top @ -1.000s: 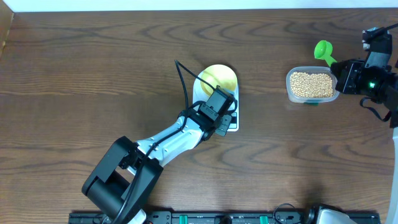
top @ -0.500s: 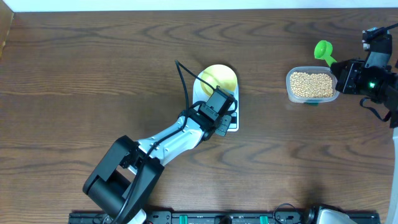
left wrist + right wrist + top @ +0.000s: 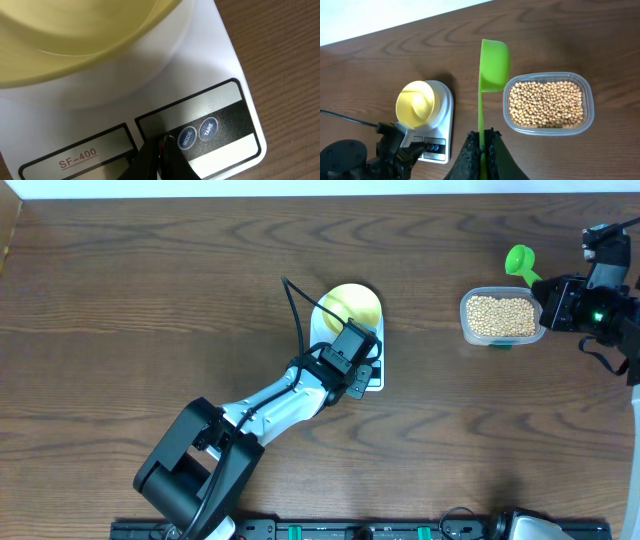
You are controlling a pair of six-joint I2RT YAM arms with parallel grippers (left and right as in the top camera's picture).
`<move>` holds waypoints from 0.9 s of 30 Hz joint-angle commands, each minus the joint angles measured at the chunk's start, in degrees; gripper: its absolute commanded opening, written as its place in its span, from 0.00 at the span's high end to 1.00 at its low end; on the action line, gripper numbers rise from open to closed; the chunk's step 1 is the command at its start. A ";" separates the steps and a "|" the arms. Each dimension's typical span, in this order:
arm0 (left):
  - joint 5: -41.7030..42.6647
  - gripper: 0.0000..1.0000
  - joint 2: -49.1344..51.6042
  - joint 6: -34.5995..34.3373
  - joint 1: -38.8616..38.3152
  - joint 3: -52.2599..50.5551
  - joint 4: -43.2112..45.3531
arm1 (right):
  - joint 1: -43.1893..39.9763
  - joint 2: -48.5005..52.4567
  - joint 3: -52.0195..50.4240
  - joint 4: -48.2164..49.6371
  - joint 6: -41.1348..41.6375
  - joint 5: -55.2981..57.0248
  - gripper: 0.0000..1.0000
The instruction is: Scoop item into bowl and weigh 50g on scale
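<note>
left hand (image 3: pixel 160 150): fingers together, nothing between them; the tips meet the scale's front panel just left of the mode button (image 3: pixel 186 137)
right hand (image 3: pixel 482 142): clamped on the thin handle of the green scoop (image 3: pixel 494 65), near the table's right edge
scale (image 3: pixel 215 50): white, near the middle of the table (image 3: pixel 120 300), a little toward the far edge; front panel faces the near edge; "sf-400" printed on its near left part
buttons: mode and tare button (image 3: pixel 208 128) sit side by side on the dark strip, both blue
bowl (image 3: pixel 352 305): pale yellow, upright on the scale's platform, covering the far part of the scale; its inside shows plain yellow
beans (image 3: pixel 545 102): tan, piled in the tub, covering its floor
tub (image 3: pixel 590 107): clear plastic, rounded rectangle, on the table toward the right edge, well apart from the scale
scoop cup: held in the air just beyond the tub's far corner, on the side away from the scale, handle running back to the right hand; not touching the beans
left arm: reaches from the near edge up to the scale's front
</note>
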 commanded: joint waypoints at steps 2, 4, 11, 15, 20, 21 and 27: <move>-0.15 0.93 1.01 0.98 -0.02 -0.68 -0.09 | -0.09 0.04 -0.22 0.15 0.59 -0.17 0.99; -0.15 0.93 1.09 0.98 -0.02 -0.68 -0.09 | -0.09 0.04 -0.22 0.15 0.59 -0.17 0.99; -0.15 0.93 2.69 0.96 -0.04 -0.68 -0.09 | -0.09 0.07 -0.22 0.15 0.59 -0.17 0.99; -0.15 0.93 3.69 0.96 -0.02 -0.68 -0.09 | -0.09 0.04 -0.22 0.15 0.59 -0.17 0.99; -0.15 0.93 3.80 0.96 -0.02 -0.68 -0.11 | -0.09 0.04 -0.22 0.17 0.59 -0.17 0.99; -0.15 0.93 3.80 0.96 -0.02 -0.68 -0.13 | -0.09 0.04 -0.22 0.15 0.59 -0.17 0.98; -0.15 0.93 3.80 0.96 -0.04 -0.68 -0.37 | -0.09 0.07 -0.22 0.11 0.59 -0.17 0.98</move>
